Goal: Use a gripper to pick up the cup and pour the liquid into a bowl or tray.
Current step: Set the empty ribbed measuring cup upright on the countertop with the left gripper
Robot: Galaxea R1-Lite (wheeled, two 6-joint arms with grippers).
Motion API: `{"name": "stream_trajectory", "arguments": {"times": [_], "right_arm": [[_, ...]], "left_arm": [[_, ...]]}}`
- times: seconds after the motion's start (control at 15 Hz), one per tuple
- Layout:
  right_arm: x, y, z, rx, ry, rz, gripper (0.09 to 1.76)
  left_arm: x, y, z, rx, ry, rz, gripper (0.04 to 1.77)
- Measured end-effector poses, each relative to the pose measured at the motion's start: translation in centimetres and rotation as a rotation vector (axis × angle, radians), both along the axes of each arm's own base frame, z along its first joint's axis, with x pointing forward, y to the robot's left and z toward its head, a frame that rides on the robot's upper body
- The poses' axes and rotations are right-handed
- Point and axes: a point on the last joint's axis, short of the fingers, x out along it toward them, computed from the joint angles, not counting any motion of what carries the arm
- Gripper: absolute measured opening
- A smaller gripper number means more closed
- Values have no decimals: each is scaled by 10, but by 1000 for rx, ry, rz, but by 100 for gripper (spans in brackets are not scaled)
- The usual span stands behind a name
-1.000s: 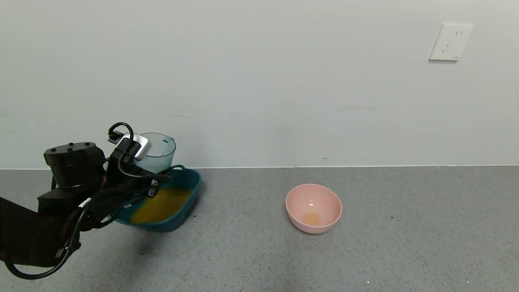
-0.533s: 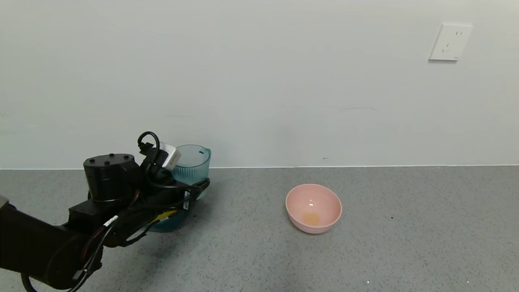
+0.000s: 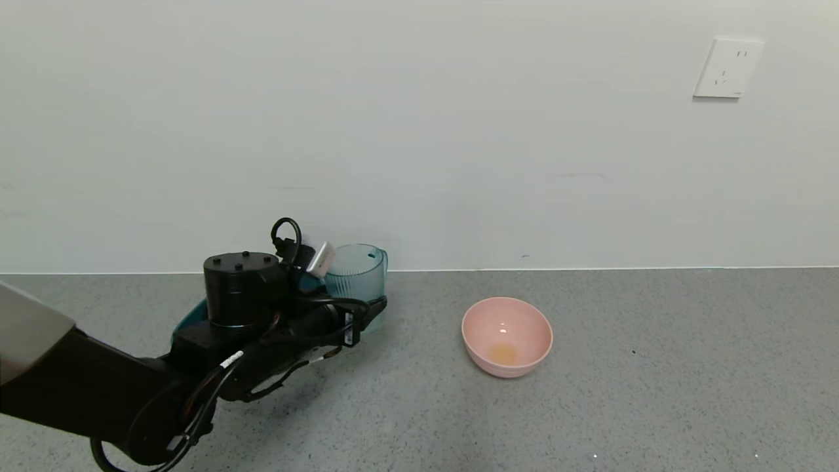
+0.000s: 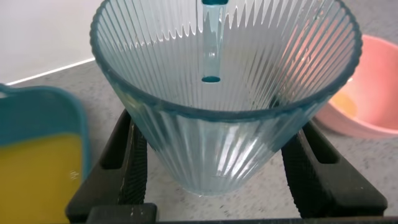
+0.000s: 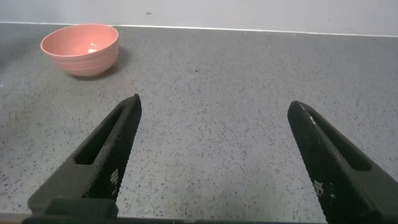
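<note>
Step in hand, judged: set the emptied cup point(image 4: 217, 99) down upright on the counter point(image 3: 590, 393)

- Left gripper point(image 3: 357, 308) clamped on cup, one finger point(image 4: 127, 168) on each side of the ribbed wall; cup upright, no liquid visible inside
- Cup between basin point(image 3: 187, 321) and pink bowl point(image 3: 507, 336), near the back wall
- Liquid point(image 4: 37, 174) pooled in basin, just beside cup in left wrist view; basin mostly hidden behind arm in head view
- Lower straight down, no tilt; release only once base rests flat
- Open wide enough to clear ribs, then withdraw level to avoid tipping cup
- Keep arm clear of basin rim: spill risk
- Right gripper point(image 5: 214, 155) parked low over bare counter, fingers spread apart, holding nothing
</note>
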Motion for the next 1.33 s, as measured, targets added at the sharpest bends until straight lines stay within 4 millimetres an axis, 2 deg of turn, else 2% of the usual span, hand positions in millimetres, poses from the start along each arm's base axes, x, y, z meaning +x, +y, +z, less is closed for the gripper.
{"name": "stream_trajectory", "arguments": {"times": [0.4, 0.67, 0.93, 1.33], "right_arm": [[0, 0, 0, -1, 0, 0, 171], [0, 0, 0, 0, 0, 0, 171], [0, 0, 0, -1, 0, 0, 171], [0, 0, 0, 0, 0, 0, 171]], "left_arm": [[23, -22, -14, -68, -49, -10, 125], [36, -29, -35, -71, -68, 8, 125], [41, -35, -53, -60, -96, 30, 125], [47, -43, -81, -21, -49, 62, 125]]}}
